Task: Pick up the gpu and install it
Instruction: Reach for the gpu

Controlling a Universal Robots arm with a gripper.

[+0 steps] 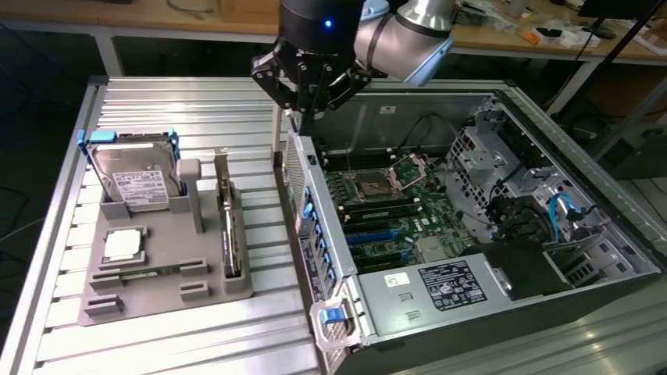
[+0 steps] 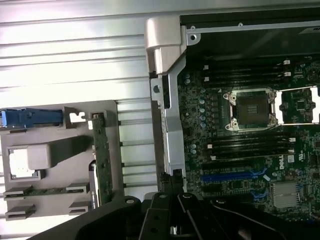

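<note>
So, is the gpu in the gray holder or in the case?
In the holder: the gpu stands on edge in its slot, beside the open case.

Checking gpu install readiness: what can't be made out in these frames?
- gpu: stands edge-on in the grey holder in both views, so its cooler side and bracket face can't be read.
- blue slots: in the wrist view, the hand and the picture's edge cut off the rows beyond them.
- Board area under the black cover: hidden in the exterior view.

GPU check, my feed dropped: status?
Gripper shut, empty, above case rear wall. Gpu on edge in gray holder, untouched. Nothing over it.
</note>
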